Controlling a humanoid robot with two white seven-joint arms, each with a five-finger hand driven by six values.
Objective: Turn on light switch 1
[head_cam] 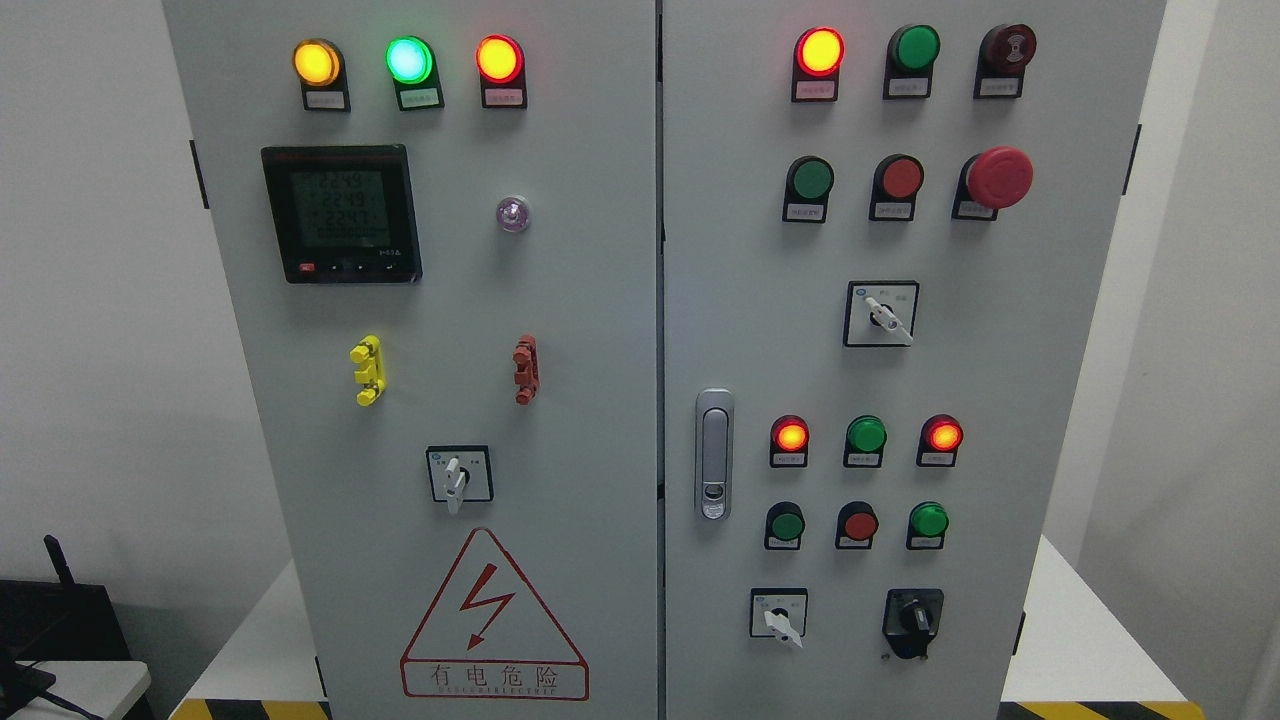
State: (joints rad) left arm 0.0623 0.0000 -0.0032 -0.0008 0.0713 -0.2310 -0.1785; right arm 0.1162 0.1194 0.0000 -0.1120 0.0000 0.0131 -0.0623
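- Cabinet of grey metal fills the head view, its two doors meeting at a vertical seam just left of the silver door handle.
- No robot hand or arm shows, so the state of the fingers cannot be told and no place can be set against them.
- Which control is light switch 1 cannot be told; the labels are too small to read.
- Rotary selectors: one on the left door above the red warning triangle, one mid-right, one lower right, beside a black knob.
- Lit lamps along the top: yellow, green, red, and red on the right door.
- Red mushroom button juts out near the right door's edge.
- Bare white wall flanks both cabinet sides.
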